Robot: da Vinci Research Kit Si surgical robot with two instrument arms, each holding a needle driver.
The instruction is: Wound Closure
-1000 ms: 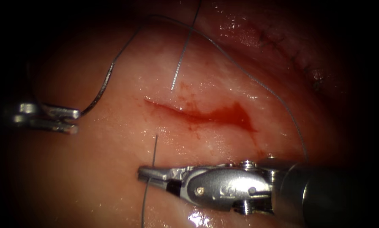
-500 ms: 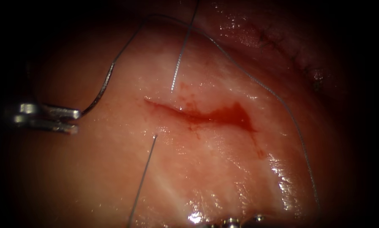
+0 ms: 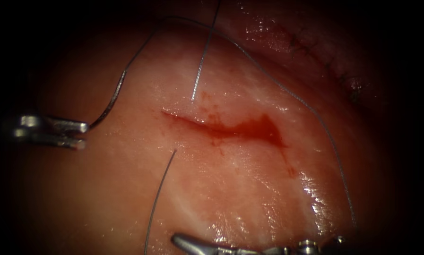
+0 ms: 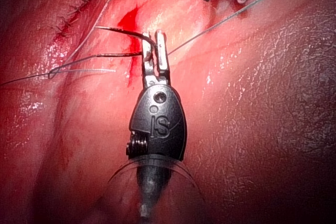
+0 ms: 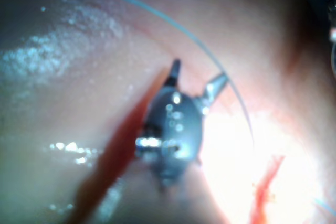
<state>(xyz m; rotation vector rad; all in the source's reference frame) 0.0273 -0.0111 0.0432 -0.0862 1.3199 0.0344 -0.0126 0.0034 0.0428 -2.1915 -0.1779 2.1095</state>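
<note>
Locating the needle (image 3: 113, 99): where does it lie? (Student)

Needle, free of the tissue (image 3: 249, 189), in the air to the left of the cut (image 3: 221, 128). Its curve rises from the left tool (image 3: 83, 135) up to the point where the thread (image 3: 287, 92) joins it. (Tutor)

And which part of the curve is grasped? (Student)

The middle. The left tool's jaws are clamped across it, as the left wrist view shows at the jaw tips (image 4: 156, 43). (Tutor)

How does the thread run from there? (Student)

From the needle it arches over the top of the field and sweeps down the right side of the cut. A second stretch comes down from the top edge and enters the tissue just above the cut's left end. It emerges again just below that end and trails to the lower edge of the endoscope view. Red fluid (image 3: 261, 128) pools in the wider, right part of the cut. (Tutor)

What of the other instrument? (Student)

Right tool (image 3: 179, 242), at the lower edge of the endoscope view, well apart from the needle. The right wrist view shows its jaws (image 5: 195, 78) spread apart and grasping nothing, with a length of thread curving just beyond them. (Tutor)

Anything farther out? (Student)

A stitched line (image 3: 325, 59) on the tissue, up and to the right of the cut. (Tutor)
</note>
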